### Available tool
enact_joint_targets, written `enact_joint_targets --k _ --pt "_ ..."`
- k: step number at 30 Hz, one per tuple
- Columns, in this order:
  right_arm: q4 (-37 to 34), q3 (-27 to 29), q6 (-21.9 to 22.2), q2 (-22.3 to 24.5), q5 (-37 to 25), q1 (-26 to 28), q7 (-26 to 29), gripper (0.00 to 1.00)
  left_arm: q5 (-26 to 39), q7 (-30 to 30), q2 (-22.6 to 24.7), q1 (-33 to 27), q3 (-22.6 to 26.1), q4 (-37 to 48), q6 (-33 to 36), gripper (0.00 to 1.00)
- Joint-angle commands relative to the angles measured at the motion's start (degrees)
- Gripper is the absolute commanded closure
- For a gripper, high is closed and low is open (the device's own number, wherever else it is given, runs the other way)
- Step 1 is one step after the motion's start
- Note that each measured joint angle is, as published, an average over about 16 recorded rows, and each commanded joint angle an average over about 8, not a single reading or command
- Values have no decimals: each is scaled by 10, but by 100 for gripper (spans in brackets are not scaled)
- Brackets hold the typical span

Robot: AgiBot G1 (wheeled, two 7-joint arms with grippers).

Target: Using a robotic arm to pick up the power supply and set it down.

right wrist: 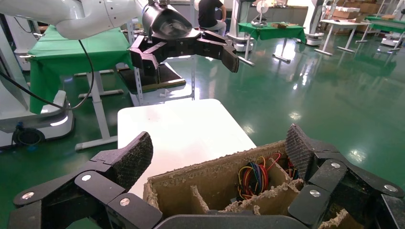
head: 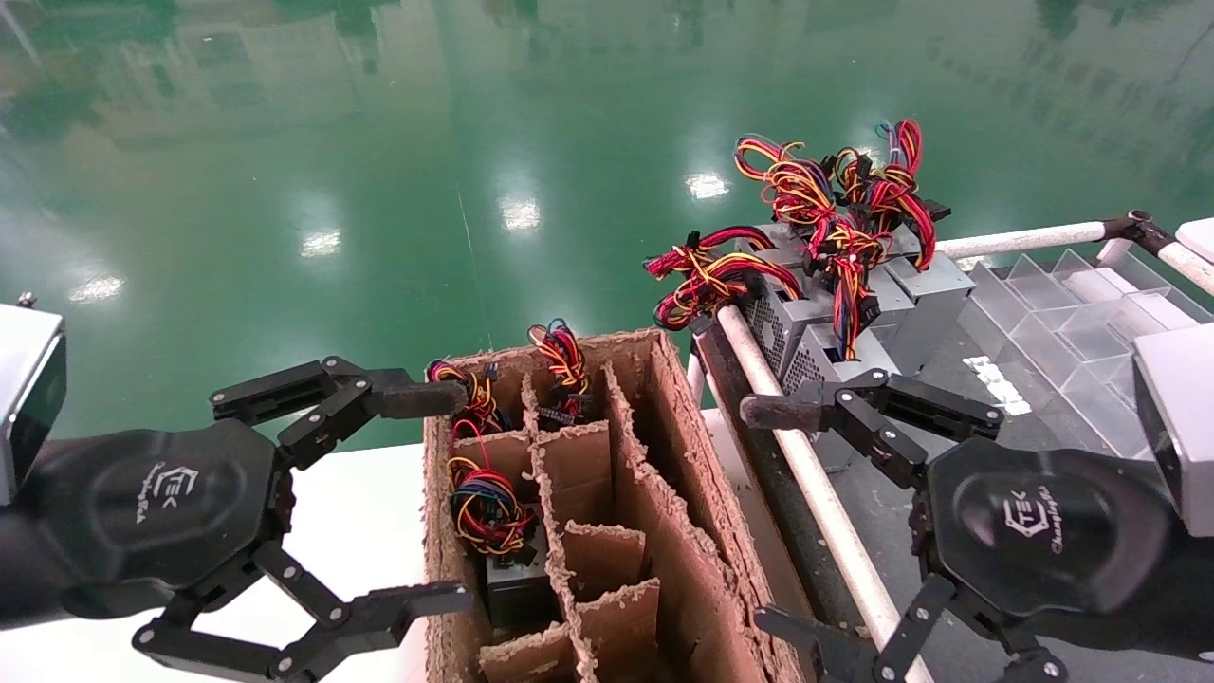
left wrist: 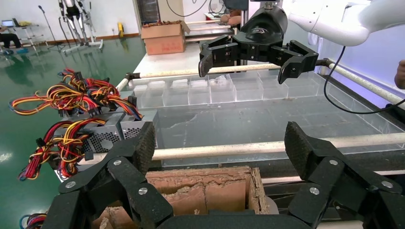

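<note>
While both arms hover empty, I read the left pincer (head: 432,503) spread at the cardboard crate's (head: 683,446) left wall and the right pincer (head: 792,517) spread over the bench rail (head: 806,474). A power supply (head: 517,579) stands in the crate's near-left cell; more (head: 835,313) wait far right, probably next to fetch.

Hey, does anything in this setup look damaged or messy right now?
Yes. The cardboard box has ragged, torn rims and dividers, and the grey power supplies on the right table lie in a heap with tangled wires.
</note>
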Motion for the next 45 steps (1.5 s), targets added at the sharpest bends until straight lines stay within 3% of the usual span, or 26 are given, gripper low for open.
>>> enact_joint_targets --k 1,42,43,45 --pt "0 0 0 0 0 0 0 0 0 0 0 0 0 0 0 100" --pt "0 0 0 0 0 0 0 0 0 0 0 0 0 0 0 100" --pt "0 0 0 0 0 0 0 0 0 0 0 0 0 0 0 97" --pt "0 0 0 0 0 0 0 0 0 0 0 0 0 0 0 72"
